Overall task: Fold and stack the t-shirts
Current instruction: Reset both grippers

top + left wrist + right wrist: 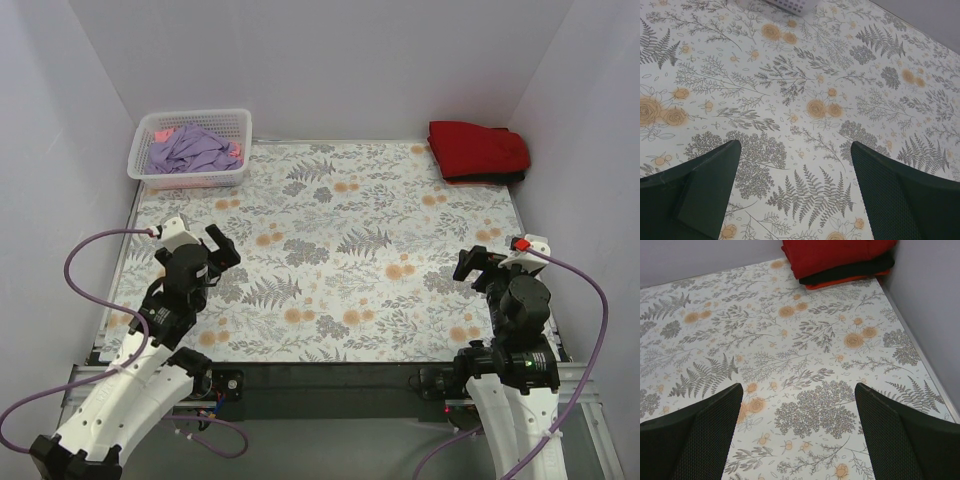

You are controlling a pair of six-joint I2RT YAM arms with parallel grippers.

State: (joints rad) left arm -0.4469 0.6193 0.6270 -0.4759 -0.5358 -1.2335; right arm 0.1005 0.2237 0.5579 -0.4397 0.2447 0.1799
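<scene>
Stack location: upper right of the top view, against the far corner of the walls.
Red t-shirt (477, 147): folded, top of the stack.
Black t-shirt (855, 271): folded, directly under the red one, its edge showing along the near side.
Orange-red t-shirt (840, 283): bottom of the stack, only a thin strip visible, lying on the bench cloth (340, 250).
Basket (195, 181): white plastic lattice, upper left of the top view, standing on the cloth's far corner.
Lavender t-shirt (190, 150): crumpled, fills most of the basket.
Pink t-shirt (160, 133): crumpled, showing at the basket's upper-left corner, partly under the lavender one.
Left pincer (795, 147): jaws wide apart, nothing between them, above bare cloth at left centre of the top view, well apart from the basket.
Right pincer (798, 387): jaws wide apart, holding nothing, above bare cloth at right centre, well apart from the stack.
</scene>
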